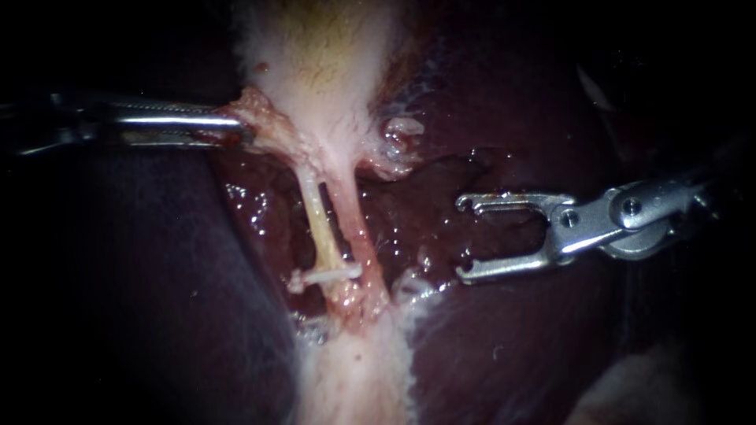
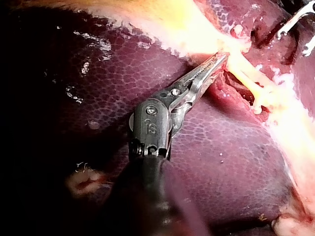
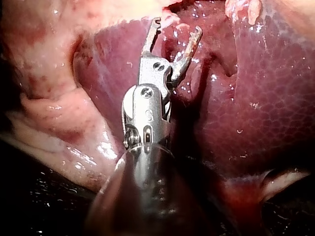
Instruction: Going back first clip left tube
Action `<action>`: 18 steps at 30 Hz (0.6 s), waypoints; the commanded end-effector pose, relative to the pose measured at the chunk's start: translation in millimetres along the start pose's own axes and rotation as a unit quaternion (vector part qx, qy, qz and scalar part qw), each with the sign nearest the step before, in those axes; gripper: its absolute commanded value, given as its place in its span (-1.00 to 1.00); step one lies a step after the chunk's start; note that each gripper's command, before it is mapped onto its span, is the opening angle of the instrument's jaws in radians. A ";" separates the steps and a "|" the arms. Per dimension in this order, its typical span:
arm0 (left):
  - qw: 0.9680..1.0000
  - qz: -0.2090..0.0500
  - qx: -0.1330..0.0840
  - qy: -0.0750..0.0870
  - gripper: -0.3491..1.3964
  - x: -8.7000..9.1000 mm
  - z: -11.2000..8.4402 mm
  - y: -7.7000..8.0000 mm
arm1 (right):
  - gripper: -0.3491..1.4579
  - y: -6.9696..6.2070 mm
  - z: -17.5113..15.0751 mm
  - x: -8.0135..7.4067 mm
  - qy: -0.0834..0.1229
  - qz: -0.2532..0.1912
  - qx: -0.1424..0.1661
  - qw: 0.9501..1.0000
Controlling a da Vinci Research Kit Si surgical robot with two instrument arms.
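Two tubes run down from the pale gallbladder (image 1: 315, 55): a yellowish left tube (image 1: 317, 220) and a pink right tube (image 1: 356, 228). A white clip (image 1: 329, 275) sits across the lower part of the left tube. My left instrument (image 1: 233, 126) is shut on a flap of pink tissue at the gallbladder's neck and holds it out to the left; its jaws (image 2: 216, 61) show the same grip. To the right of the tubes, apart from them, my right instrument (image 1: 465, 240) stands open over the liver. Nothing lies between its jaws (image 3: 174, 32).
Dark wet liver (image 1: 512, 102) lies all round the tubes. A pale band of tissue (image 1: 354, 378) runs down below the clip. My right instrument's tips (image 2: 298, 29) show beyond the left jaws in the left wrist view.
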 end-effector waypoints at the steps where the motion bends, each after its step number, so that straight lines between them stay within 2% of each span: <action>1: 1.000 -0.001 0.001 -0.003 -1.00 -0.4 0.5 -0.2 | -0.06 0.0 0.0 0.0 0.000 0.000 0.000 1.000; 10: 1.000 -0.005 -0.002 -0.012 -1.00 -2.4 3.2 -1.4 | -0.06 0.0 0.0 0.0 0.000 0.000 0.000 1.000; 18: 1.000 -0.004 -0.003 -0.014 -1.00 -2.6 3.4 -1.4 | -0.06 -0.1 0.0 0.0 0.000 0.000 0.002 1.000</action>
